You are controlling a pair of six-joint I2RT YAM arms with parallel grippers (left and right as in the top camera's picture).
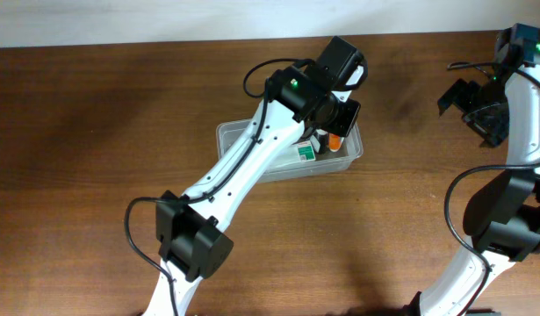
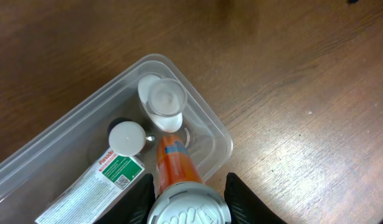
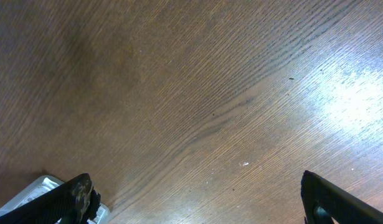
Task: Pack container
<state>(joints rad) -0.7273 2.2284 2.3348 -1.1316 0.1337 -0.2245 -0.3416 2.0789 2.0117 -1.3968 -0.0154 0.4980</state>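
1. White ribbed cap (image 2: 188,210) right under the left wrist lens, and the left hand (image 2: 190,198) is clamped on it, one finger either side. It tops the orange bottle (image 2: 172,163), which hangs base-down into the container (image 2: 223,142).
2. That clear tub sits mid-bench (image 1: 94,132), under the left arm. It already holds a white-capped bottle (image 2: 126,137), a clear-lidded bottle (image 2: 161,98) in the far corner, and a green-and-white box (image 2: 113,174) lying flat.
3. The right hand (image 3: 203,208) is over on the far right, fingers wide apart and holding nothing, with only bare wood below it.
4. My read is that this is the placing step, and the orange bottle is not yet let go.
5. Danger one: it's crowded down there! The lower end of the orange bottle looks just beside the clear-lidded bottle. If it drops at a tilt, it could knock that one over or end up propped on it.
6. Danger two: the white-capped bottle and the box are close on the other side. A base landing on the box edge would leave the bottle leaning.
7. Danger three: the tub is light. A finger catching its rim on the way out could drag it across the bench.
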